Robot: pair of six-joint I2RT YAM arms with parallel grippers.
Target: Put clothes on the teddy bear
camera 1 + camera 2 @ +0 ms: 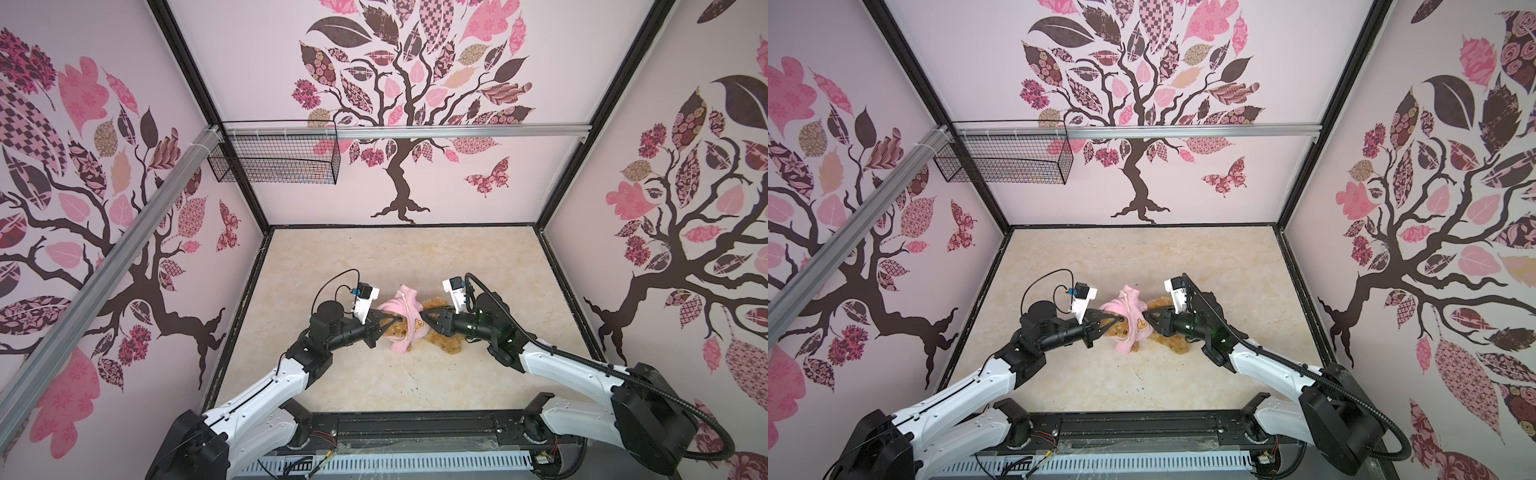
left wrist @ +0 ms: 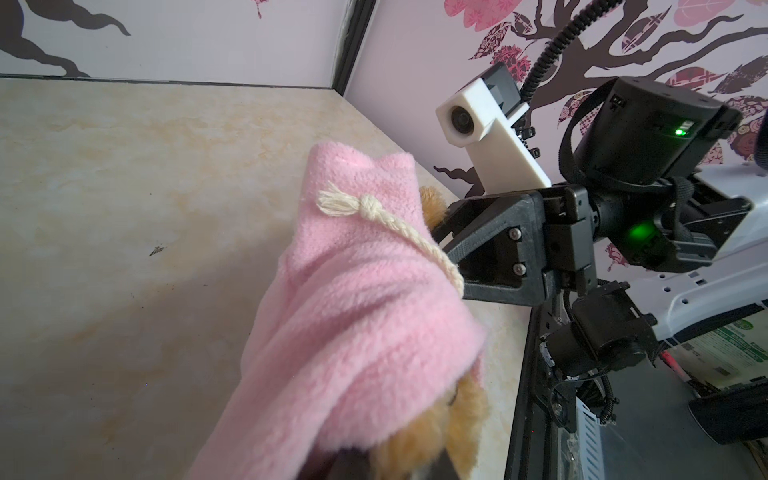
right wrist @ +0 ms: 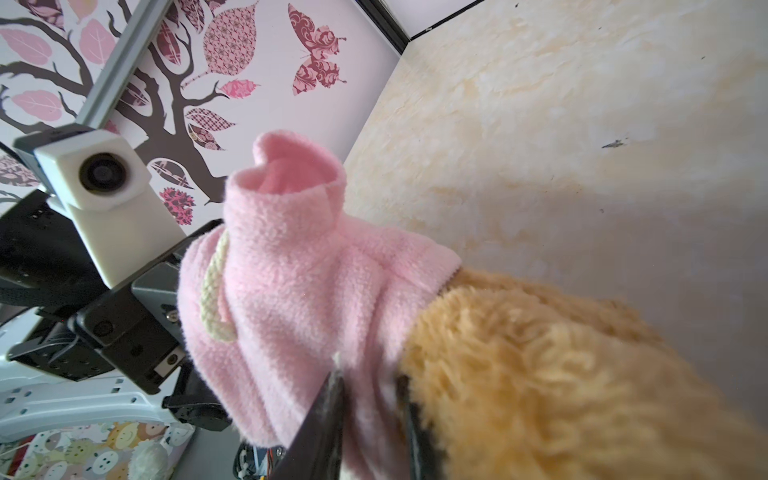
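Note:
The golden-brown teddy bear (image 1: 446, 343) (image 1: 1177, 343) lies mid-table, its upper body inside a pink shirt (image 1: 409, 316) (image 1: 1133, 320) with an orange emblem. An empty sleeve points at the back wall. My left gripper (image 1: 397, 320) (image 1: 1121, 320) sits at the head end, shut, with shirt fleece (image 2: 353, 299) draped over the jaws (image 2: 392, 467) and fur (image 2: 415, 440) beside them. My right gripper (image 1: 423, 315) (image 1: 1145, 316) meets the shirt's hem from the other side. In the right wrist view its fingers (image 3: 370, 382) stand part open around a fold of pink shirt (image 3: 299, 282) next to the bear's furry body (image 3: 540, 374).
The beige marbled table (image 1: 374, 257) is walled on three sides. A black wire basket (image 1: 274, 156) hangs from an aluminium rail (image 1: 457, 131) on the back wall, high at the left. A black frame bar (image 1: 415, 428) runs along the front edge between the arm bases.

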